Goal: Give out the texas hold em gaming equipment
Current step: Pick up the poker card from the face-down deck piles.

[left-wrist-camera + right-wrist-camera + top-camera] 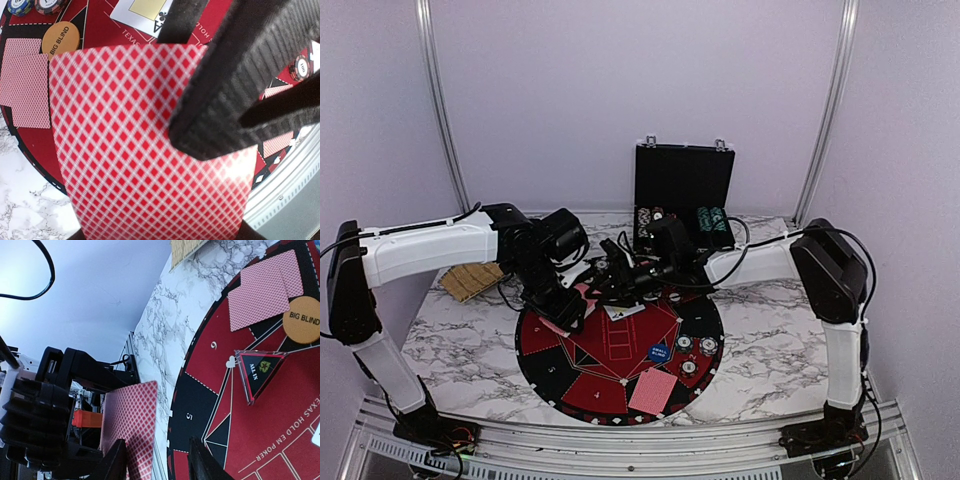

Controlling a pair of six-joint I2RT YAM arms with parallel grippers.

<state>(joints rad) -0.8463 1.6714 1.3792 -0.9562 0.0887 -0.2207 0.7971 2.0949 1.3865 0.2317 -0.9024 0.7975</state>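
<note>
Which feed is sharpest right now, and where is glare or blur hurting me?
Right wrist view: sharpest, mat lettering legible, wall washed out. Left wrist view: the card fills the frame, soft, with a glare patch beside the blurred end effector finger. Top view: evenly lit but grainy, centre dark.

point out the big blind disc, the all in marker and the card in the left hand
big blind disc [303,320], right wrist view, orange face
all in marker [260,371], right wrist view, black centre
red-backed card [125,140], left wrist view, patterned back
</note>
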